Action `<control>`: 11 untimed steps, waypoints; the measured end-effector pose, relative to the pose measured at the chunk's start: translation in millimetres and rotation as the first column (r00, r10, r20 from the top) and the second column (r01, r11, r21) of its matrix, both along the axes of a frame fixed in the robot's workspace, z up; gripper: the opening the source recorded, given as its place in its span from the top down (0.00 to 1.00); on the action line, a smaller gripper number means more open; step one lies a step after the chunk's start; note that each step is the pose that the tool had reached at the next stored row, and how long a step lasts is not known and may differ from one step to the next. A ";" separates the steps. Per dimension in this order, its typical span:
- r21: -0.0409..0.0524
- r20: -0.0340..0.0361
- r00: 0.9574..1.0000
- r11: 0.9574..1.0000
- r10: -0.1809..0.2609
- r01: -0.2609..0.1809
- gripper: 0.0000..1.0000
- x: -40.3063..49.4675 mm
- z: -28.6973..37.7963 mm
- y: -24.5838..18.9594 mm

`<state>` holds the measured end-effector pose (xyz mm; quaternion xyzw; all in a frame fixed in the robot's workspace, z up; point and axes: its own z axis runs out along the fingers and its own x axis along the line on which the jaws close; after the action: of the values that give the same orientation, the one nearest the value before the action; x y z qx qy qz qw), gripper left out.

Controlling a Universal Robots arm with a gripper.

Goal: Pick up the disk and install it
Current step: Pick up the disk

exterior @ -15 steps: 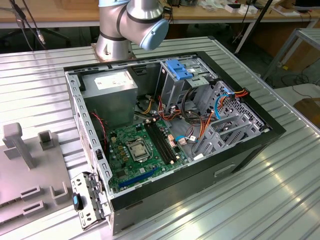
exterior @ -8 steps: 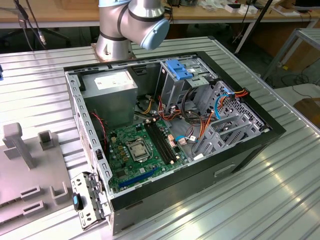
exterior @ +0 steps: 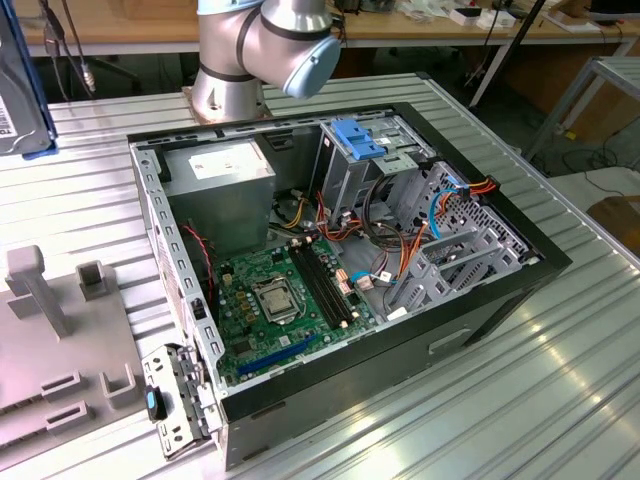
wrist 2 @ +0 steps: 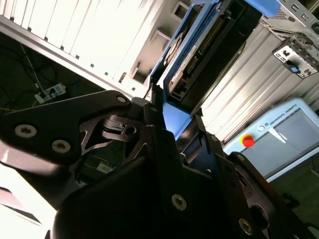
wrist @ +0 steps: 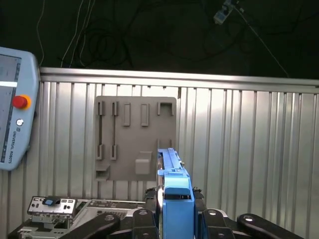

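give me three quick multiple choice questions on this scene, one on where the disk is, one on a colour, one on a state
1. Where is the disk?
A) flat on the motherboard
B) gripped in the hand
C) slid into the drive cage

2. What colour is the disk's carrier rail?
A) red
B) yellow
C) blue

3. The computer case is:
A) open, insides showing
B) closed by a side panel
C) turned open side down

Answers:
1 B, both wrist views show the hand clamped on the disk, clear of the table.
2 C, the rail shows bright blue in both wrist views.
3 A, the exterior view looks straight in at the motherboard and cables.
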<state>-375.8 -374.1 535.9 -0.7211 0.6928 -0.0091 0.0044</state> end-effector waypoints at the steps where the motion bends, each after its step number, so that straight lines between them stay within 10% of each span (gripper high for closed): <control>1: 0.000 0.000 1.000 1.000 0.000 0.000 0.63 3.6 0.0 0.0; 4: 0.000 0.001 1.000 1.000 0.000 0.000 0.63 13.4 0.0 0.0; 7: 0.002 0.018 1.000 1.000 -0.003 0.003 0.63 20.0 -0.1 -0.1; 11: 0.010 0.018 1.000 1.000 -0.007 0.007 0.63 27.6 -0.1 -1.5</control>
<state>-348.1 -375.6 535.7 -0.7185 0.6953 -0.0120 0.0140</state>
